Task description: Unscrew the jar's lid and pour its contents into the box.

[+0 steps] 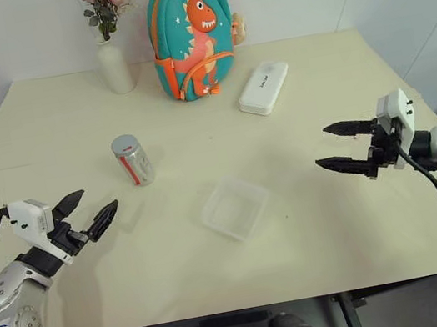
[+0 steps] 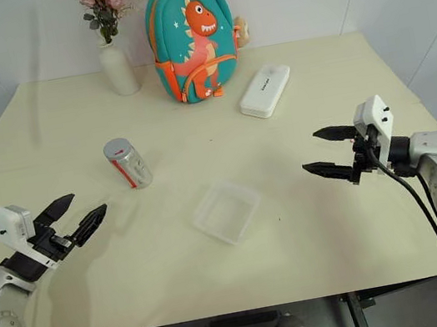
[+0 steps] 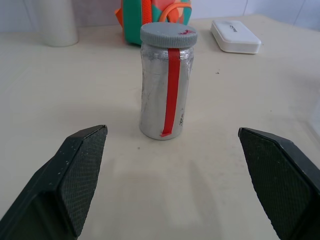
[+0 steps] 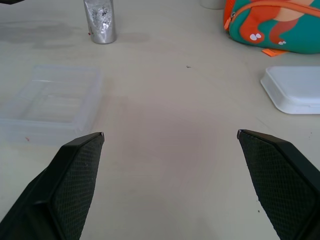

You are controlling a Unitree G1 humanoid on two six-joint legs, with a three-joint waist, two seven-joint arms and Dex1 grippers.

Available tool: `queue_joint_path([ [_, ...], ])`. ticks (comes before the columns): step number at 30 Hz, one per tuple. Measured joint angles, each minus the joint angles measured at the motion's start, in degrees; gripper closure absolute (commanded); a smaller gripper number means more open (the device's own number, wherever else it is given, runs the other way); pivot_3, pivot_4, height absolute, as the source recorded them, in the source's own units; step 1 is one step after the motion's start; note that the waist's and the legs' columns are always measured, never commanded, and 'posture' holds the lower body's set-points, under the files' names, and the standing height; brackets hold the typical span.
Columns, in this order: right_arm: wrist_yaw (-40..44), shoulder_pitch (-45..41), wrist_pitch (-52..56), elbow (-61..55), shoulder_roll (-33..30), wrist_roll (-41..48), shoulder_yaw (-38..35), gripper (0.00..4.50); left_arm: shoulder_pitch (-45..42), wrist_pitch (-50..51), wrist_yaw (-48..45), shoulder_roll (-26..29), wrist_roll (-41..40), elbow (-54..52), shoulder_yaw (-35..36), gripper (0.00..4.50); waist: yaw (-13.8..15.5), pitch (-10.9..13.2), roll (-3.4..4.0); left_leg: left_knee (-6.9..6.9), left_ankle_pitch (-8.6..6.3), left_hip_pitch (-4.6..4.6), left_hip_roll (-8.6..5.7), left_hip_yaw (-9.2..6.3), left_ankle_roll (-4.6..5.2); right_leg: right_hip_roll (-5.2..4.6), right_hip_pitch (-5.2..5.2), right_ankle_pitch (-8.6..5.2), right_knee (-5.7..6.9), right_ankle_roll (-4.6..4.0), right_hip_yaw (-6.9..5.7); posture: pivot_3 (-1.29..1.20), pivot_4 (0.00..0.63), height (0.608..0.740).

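Observation:
The silvery jar [image 1: 133, 161] with a red stripe stands upright on the cream table, left of centre, its grey lid [image 3: 168, 34] screwed on top. Its contents are hidden inside. The clear plastic box [image 1: 235, 208] lies empty near the table's middle, to the right of the jar and nearer to me. My left gripper [image 1: 91, 210] hovers open at the near left, pointing at the jar from a short distance, apart from it. My right gripper [image 1: 340, 146] hovers open at the right, pointing left toward the box, with nothing between its fingers.
A white flower vase [image 1: 115, 66] and a teal dinosaur backpack [image 1: 189, 35] stand at the table's back. A white oblong case [image 1: 264, 88] lies right of the backpack. The wall runs close behind them.

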Motion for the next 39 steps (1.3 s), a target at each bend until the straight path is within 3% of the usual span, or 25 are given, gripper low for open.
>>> queue_joint_path([
  [20,-1.2,-1.3,2.5,-4.5,2.4,1.2,0.2,0.00,-7.0,0.9,10.0,-5.6,3.4,-0.6,-3.7,0.03,0.0,0.0,0.00,0.31,-0.02,0.00,-0.03,0.00,0.03,0.00,0.16,0.11,0.02,0.20,0.05,0.00,0.150,0.740],
  [28,-2.7,-2.4,4.3,-8.0,3.6,2.0,0.8,0.00,-12.2,-1.7,13.3,-9.9,9.4,6.4,-9.1,0.03,0.3,0.0,0.00,0.44,-0.04,-0.01,-0.06,-0.03,0.07,0.02,0.24,0.17,-0.03,0.30,0.07,0.00,0.150,0.740],
  [39,-5.2,-2.4,5.1,-10.9,4.3,2.0,1.7,0.00,-21.3,-7.7,13.7,-10.4,13.6,18.0,-10.8,0.03,0.3,0.0,0.00,0.48,-0.05,-0.01,-0.10,-0.03,0.10,0.01,0.32,0.24,-0.11,0.43,0.10,0.00,0.150,0.740],
])
